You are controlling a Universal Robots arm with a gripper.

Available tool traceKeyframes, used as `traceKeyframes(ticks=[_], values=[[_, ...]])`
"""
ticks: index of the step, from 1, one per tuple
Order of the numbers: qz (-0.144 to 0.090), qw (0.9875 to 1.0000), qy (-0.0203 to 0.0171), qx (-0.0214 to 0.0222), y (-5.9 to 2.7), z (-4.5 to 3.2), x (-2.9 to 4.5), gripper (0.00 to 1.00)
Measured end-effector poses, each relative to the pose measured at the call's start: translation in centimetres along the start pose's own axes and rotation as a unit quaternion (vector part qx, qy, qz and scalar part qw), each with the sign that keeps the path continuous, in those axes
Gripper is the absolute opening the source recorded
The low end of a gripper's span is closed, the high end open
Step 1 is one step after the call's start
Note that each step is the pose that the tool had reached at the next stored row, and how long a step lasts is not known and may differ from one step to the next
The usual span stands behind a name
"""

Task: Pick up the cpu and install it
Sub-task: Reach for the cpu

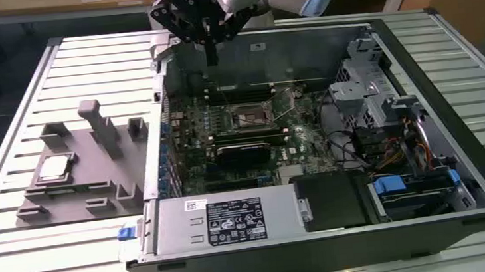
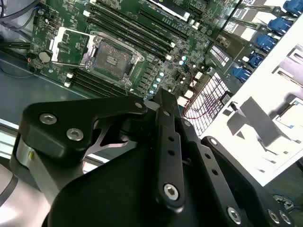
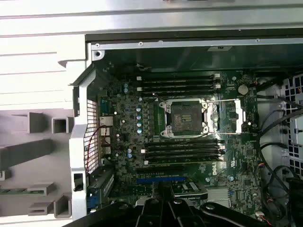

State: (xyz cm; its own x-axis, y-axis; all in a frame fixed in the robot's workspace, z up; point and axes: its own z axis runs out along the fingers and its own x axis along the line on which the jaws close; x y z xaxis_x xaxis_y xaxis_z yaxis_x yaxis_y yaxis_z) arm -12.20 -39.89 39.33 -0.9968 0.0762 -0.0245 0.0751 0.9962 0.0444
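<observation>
Cpu (image 1: 54, 169) lies flat, silvery lid up, on a grey tray (image 1: 75, 195) at the exterior view's left. Its square edges run roughly in line with the tray's, and being square it shows no long axis. The hand (image 1: 211, 57) hangs high over the far-left corner of the open computer case (image 1: 325, 248), fingers drawn together and holding nothing, well apart from the cpu. Bare table (image 1: 22, 257) surrounds the tray on its left and near sides. Upright tray posts (image 1: 94, 123) stand near the chip's far and right sides, and the case's side wall (image 1: 156, 144) rises between tray and motherboard (image 3: 156, 142). In the first wrist view the socket (image 3: 183, 118) sits uncovered, its load plate (image 3: 230, 116) swung aside, with memory slots (image 3: 182, 84) flanking it. A power supply (image 1: 224, 221) and a drive cage (image 1: 367, 90) crowd the case's near and right sides.
</observation>
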Motion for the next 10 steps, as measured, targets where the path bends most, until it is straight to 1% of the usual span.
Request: traceKeyframes(ticks=[10], values=[[0.0,1.0,0.0,0.0,-0.01,0.0,0.1,0.11]])
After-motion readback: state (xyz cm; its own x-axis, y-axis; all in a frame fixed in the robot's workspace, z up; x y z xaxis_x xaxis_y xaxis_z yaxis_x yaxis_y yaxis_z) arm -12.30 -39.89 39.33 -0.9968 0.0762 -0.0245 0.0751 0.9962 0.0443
